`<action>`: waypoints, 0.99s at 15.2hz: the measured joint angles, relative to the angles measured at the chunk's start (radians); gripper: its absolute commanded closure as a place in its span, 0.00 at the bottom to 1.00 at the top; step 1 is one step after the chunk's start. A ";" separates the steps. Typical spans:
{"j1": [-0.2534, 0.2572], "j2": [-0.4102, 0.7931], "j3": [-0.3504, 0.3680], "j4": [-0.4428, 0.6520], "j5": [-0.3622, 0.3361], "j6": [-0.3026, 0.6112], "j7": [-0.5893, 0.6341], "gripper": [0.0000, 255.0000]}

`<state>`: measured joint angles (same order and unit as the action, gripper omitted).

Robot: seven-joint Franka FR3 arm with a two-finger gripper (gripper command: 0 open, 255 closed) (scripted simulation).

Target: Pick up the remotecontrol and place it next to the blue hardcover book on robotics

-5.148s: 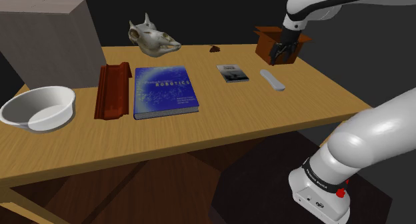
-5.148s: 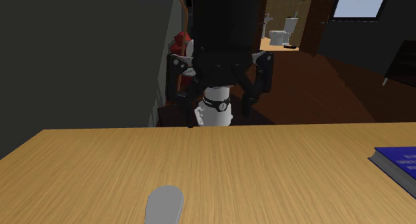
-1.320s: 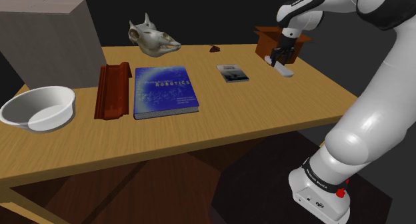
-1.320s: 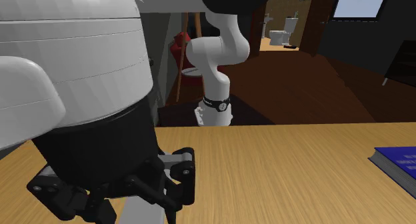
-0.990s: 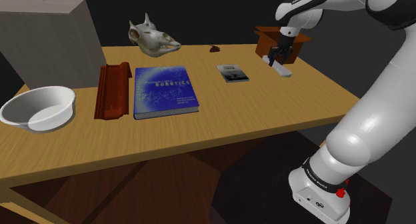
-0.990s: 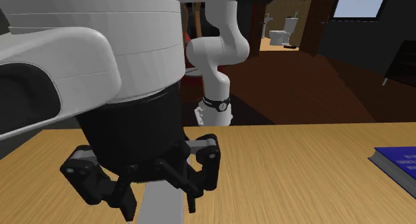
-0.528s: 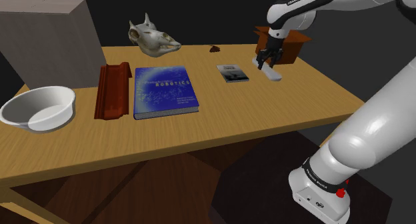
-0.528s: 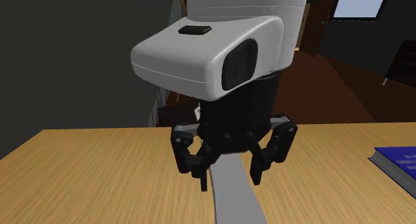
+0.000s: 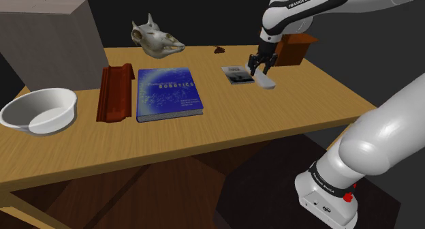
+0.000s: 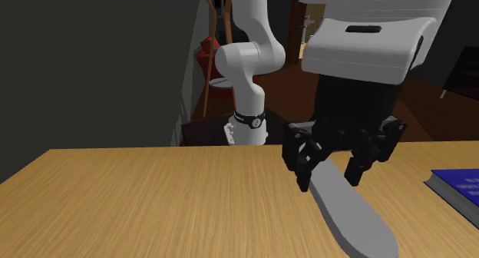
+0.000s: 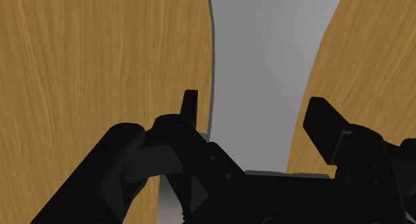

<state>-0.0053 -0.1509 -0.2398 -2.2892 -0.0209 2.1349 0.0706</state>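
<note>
While the gripper (image 9: 261,65) holds the grey remote (image 9: 267,81) clear of the counter (image 9: 204,135), the shoulder view puts it well apart from the blue book (image 9: 169,93), on that view's right, just beside a small booklet (image 9: 237,74).

From the second exterior view, the gripper (image 10: 330,180) pinches one end, so the remote (image 10: 357,218) slants down freely, short of the book (image 10: 459,189).

At the wrist, the fingers (image 11: 191,109) clasp the remote (image 11: 267,49) across its narrow width. That probably makes for a steadier carry toward the book.
</note>
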 measured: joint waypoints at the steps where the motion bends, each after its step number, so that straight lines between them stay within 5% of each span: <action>1: 0.011 -0.007 0.015 -0.013 0.001 0.006 0.025 1.00; 15: 0.149 -0.021 0.203 -0.062 0.036 0.044 0.330 1.00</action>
<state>0.1434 -0.1716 -0.0367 -2.3512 0.0155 2.1785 0.4011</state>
